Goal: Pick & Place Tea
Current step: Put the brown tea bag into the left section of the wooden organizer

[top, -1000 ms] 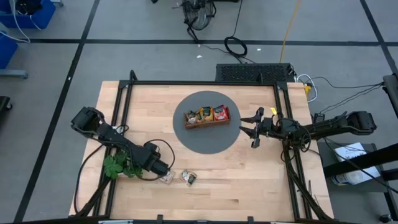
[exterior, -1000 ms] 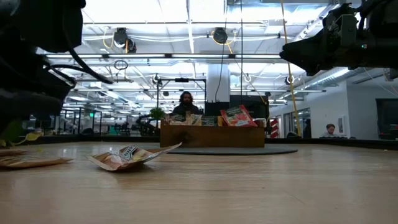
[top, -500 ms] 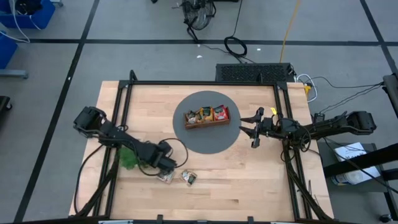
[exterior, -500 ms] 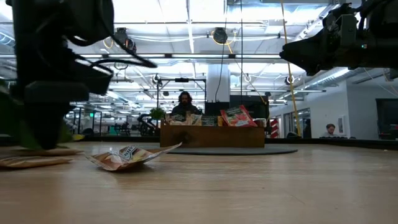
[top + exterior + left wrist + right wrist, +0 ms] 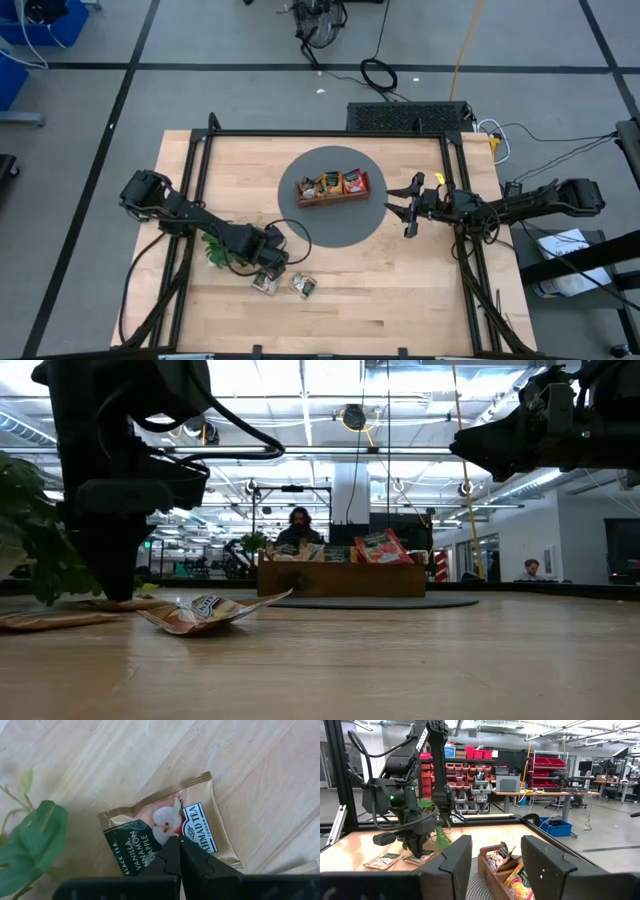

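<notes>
As the left gripper swings in from nine o'clock | fingers pressed together, empty, now over pale sachet | grasp next | right gripper parted, idle, three o'clock of tray

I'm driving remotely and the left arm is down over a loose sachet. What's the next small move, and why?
Probably open the jaws before going lower. The left gripper is shut, its tips together over the pale tea sachet, which lies flat on the table. Shut, it can only press on the packet, not take it. The right gripper waits by the tray.
</notes>
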Controlling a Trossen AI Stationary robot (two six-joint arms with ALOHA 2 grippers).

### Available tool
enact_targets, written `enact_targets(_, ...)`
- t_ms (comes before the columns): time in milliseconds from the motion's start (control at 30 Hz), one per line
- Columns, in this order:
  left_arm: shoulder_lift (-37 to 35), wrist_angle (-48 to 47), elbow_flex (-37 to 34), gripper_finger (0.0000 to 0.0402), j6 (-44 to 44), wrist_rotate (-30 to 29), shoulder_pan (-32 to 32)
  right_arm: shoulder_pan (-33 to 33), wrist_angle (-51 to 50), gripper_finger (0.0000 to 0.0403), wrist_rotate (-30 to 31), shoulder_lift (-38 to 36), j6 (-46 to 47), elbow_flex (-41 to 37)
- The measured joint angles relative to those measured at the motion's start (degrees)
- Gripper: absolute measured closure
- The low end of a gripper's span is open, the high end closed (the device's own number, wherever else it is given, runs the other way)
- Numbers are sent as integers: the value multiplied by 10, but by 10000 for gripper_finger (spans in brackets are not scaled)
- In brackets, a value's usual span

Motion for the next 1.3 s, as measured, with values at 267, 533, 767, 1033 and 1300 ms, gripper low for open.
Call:
enact_targets(267,0,40,0,400,33,3,0,0,0,248,0,0,0,0)
enact_targets(533,0,63,0,400,44,3,0,0,0,248,0,0,0,0)
enact_targets(767,0,93,27,400,100,0,0,0,0,248,0,0,0,0)
enact_targets(1033,0,95,75,392,112,6,0,0,0,248,0,0,0,0)
enact_targets(1300,-1,192,90,285,2,161,28,0,0,248,0,0,0,0)
